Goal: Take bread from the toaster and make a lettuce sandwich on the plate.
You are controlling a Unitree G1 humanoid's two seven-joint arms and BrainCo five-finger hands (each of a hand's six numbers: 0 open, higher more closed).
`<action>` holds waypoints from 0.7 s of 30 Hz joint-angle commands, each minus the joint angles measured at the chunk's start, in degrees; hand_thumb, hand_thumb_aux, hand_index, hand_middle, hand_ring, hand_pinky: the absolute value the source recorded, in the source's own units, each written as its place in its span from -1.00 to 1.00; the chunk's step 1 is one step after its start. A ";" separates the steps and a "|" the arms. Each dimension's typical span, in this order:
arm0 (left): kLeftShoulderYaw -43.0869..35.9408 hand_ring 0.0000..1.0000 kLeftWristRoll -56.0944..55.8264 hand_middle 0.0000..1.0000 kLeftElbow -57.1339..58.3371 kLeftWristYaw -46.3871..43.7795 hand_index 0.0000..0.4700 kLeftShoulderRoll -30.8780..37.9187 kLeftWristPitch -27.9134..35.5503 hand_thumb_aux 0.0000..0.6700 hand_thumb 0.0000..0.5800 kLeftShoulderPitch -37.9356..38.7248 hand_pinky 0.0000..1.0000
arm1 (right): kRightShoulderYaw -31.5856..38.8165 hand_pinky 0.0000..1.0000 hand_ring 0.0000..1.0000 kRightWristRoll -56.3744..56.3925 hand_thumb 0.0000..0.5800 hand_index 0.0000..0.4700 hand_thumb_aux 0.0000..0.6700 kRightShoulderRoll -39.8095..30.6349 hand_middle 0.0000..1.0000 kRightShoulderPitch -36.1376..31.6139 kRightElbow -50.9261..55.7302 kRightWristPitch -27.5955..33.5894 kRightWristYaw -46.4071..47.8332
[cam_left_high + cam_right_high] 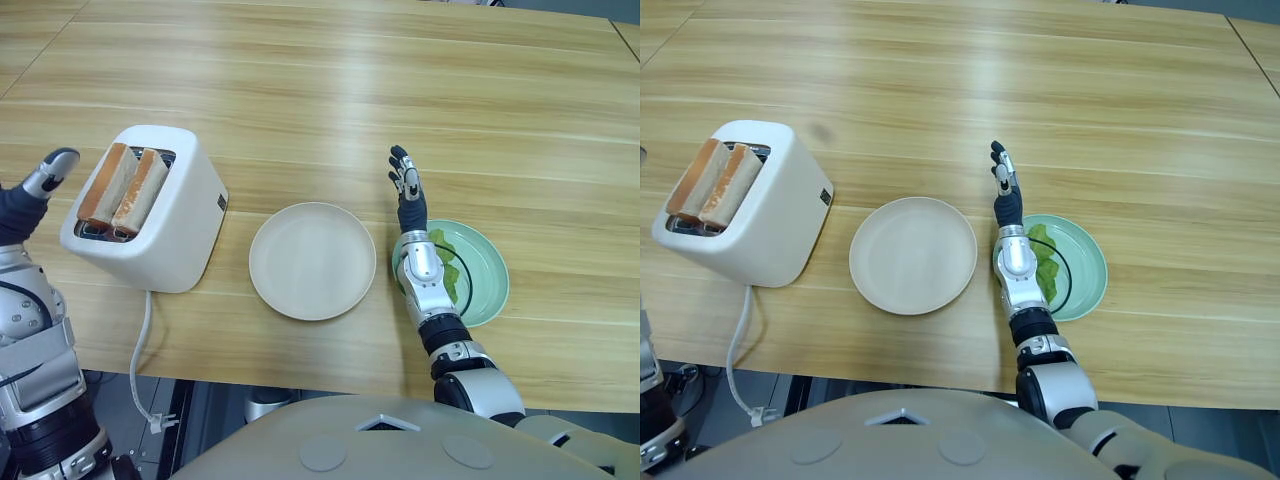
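Note:
A white toaster stands at the left of the wooden table, with two slices of bread upright in its slots. To its right lies a bare beige plate. Further right a green bowl holds lettuce. My right hand is raised above the left rim of the bowl, fingers straight and holding nothing. My left hand hovers just left of the toaster, apart from it; its fingers look extended.
The toaster's white power cord hangs over the table's near edge. The far half of the table is bare wood.

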 commanded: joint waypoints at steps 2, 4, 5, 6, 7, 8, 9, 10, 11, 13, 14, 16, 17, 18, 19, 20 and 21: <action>-2.43 -1.00 2.47 -1.00 8.48 2.31 -1.00 0.19 -0.53 -1.00 -1.00 1.88 -1.00 | -0.02 -1.00 -1.00 -0.18 -1.00 -1.00 -1.00 -0.21 -1.00 0.13 0.83 -0.18 -0.04; -3.64 -1.00 2.85 -1.00 11.41 3.12 -1.00 0.16 -0.93 -1.00 -1.00 2.30 -1.00 | -0.04 -1.00 -1.00 -0.16 -1.00 -1.00 -1.00 -0.30 -1.00 0.12 0.80 -0.10 0.01; -4.25 -1.00 3.26 -1.00 12.89 3.58 -1.00 0.33 -0.96 -1.00 -1.00 2.53 -1.00 | -0.04 -1.00 -1.00 -0.18 -1.00 -1.00 -1.00 -0.33 -1.00 0.12 0.79 -0.07 0.00; -4.69 -1.00 3.44 -1.00 14.23 4.04 -1.00 0.49 -1.07 -1.00 -1.00 2.67 -1.00 | -0.05 -1.00 -1.00 -0.18 -1.00 -1.00 -1.00 -0.36 -1.00 0.14 0.76 -0.04 -0.02; -5.01 -1.00 3.46 -1.00 15.34 4.42 -1.00 0.61 -1.23 -1.00 -1.00 2.81 -1.00 | -0.06 -1.00 -1.00 -0.19 -1.00 -1.00 -1.00 -0.38 -1.00 0.15 0.74 -0.03 -0.05; -5.29 -1.00 3.36 -1.00 16.35 4.79 -1.00 0.76 -1.47 -1.00 -1.00 2.92 -1.00 | -0.07 -1.00 -1.00 -0.20 -1.00 -1.00 -1.00 -0.39 -1.00 0.14 0.75 0.00 -0.08; -5.50 -1.00 3.23 -1.00 17.34 5.13 -1.00 0.91 -1.56 -1.00 -1.00 3.00 -1.00 | -0.07 -1.00 -1.00 -0.19 -1.00 -1.00 -1.00 -0.41 -1.00 0.14 0.71 0.08 -0.04; -5.69 -1.00 3.27 -1.00 18.32 5.47 -1.00 1.12 -1.52 -1.00 -1.00 3.04 -1.00 | -0.05 -1.00 -1.00 -0.19 -1.00 -1.00 -1.00 -0.41 -1.00 0.12 0.70 0.15 -0.02; -5.91 -1.00 3.27 -1.00 19.15 5.80 -1.00 1.39 -1.57 -1.00 -1.00 2.99 -1.00 | -0.05 -1.00 -1.00 -0.18 -1.00 -1.00 -1.00 -0.43 -1.00 0.13 0.67 0.22 0.00; -6.24 -1.00 2.90 -1.00 20.10 6.21 -1.00 1.77 -1.76 -1.00 -1.00 2.87 -1.00 | -0.02 -1.00 -1.00 -0.18 -1.00 -1.00 -1.00 -0.45 -1.00 0.12 0.65 0.30 0.02; -6.41 -1.00 2.74 -1.00 20.38 6.42 -1.00 1.92 -1.83 -1.00 -1.00 2.83 -1.00 | -0.03 -1.00 -1.00 -0.15 -1.00 -1.00 -1.00 -0.47 -1.00 0.06 0.73 0.32 0.06; -6.74 -1.00 2.59 -1.00 21.03 6.76 -1.00 2.21 -1.76 -1.00 -1.00 2.76 -1.00 | -0.03 -1.00 -1.00 -0.13 -1.00 -1.00 -1.00 -0.49 -1.00 -0.03 0.85 0.32 0.10; -6.89 -1.00 2.44 -1.00 21.23 6.90 -1.00 2.33 -1.73 -1.00 -1.00 2.73 -1.00 | -0.03 -1.00 -1.00 -0.12 -1.00 -1.00 -1.00 -0.51 -1.00 -0.06 0.89 0.32 0.11; -7.01 -1.00 2.31 -1.00 21.35 6.98 -1.00 2.38 -1.70 -1.00 -1.00 2.73 -1.00 | -0.04 -1.00 -1.00 -0.12 -1.00 -1.00 -1.00 -0.53 -1.00 -0.06 0.90 0.32 0.12; -7.17 -1.00 2.25 -1.00 21.58 7.06 -1.00 2.45 -1.65 -1.00 -1.00 2.66 -1.00 | -0.06 -1.00 -1.00 -0.12 -1.00 -1.00 -1.00 -0.55 -1.00 -0.03 0.88 0.33 0.11; -7.35 -1.00 2.24 -1.00 21.91 7.14 -1.00 2.55 -1.58 -1.00 -1.00 2.56 -1.00 | -0.07 -1.00 -1.00 -0.12 -1.00 -1.00 -1.00 -0.56 -1.00 -0.01 0.87 0.33 0.09; -7.54 -1.00 2.22 -1.00 22.24 7.26 -1.00 2.67 -1.55 -1.00 -1.00 2.46 -1.00 | -0.09 -1.00 -1.00 -0.12 -1.00 -1.00 -1.00 -0.58 -1.00 0.03 0.82 0.35 0.07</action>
